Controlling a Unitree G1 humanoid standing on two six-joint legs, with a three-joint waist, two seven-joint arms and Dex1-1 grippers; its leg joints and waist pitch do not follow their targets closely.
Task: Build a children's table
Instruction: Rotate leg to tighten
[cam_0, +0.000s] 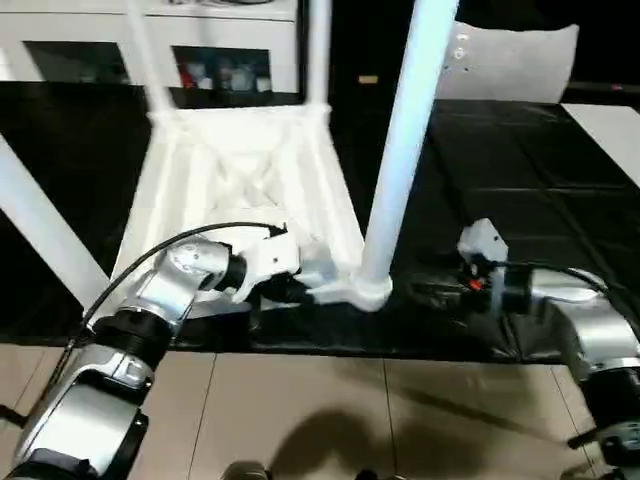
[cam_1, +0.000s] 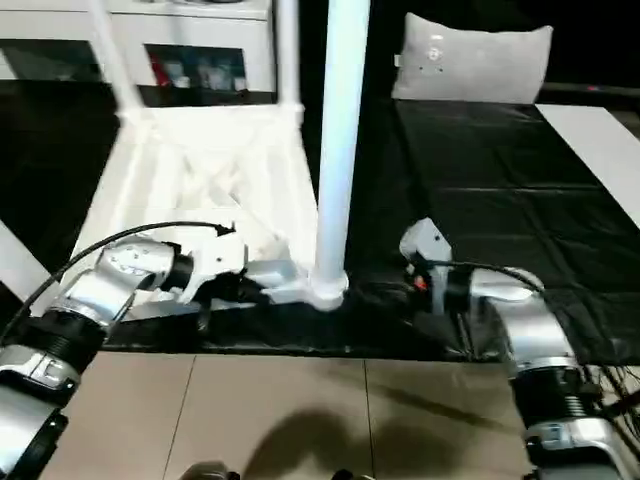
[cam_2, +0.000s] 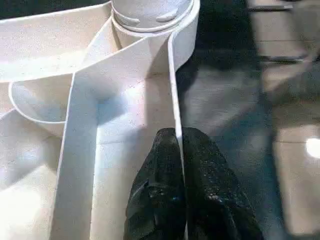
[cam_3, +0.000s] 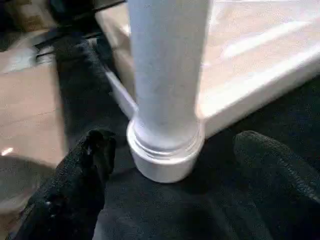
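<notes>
Two grippers work at the near corner of the children's table (cam_0: 240, 170), which lies upside down on a black mat (cam_0: 500, 180) on the floor, its ribbed underside facing up. Several white legs already stand in the corner sockets; the near leg (cam_0: 405, 140) rises upright from the round socket (cam_3: 165, 155) closest to the robot. The left gripper (cam_2: 180, 185) is clenched on the thin outer rim (cam_2: 174, 90) of the top, one black finger on each side of the wall, just beside that socket. The right gripper (cam_3: 170, 170) is released: its two fingers (cam_3: 85, 170) stand wide apart on either side of the foot of the near leg, close to the socket but not touching it. Behind the table top stands a white cabinet (cam_0: 150, 50) with glass doors, and a grey cushion (cam_1: 470, 60) leans at the far side of the mat.
</notes>
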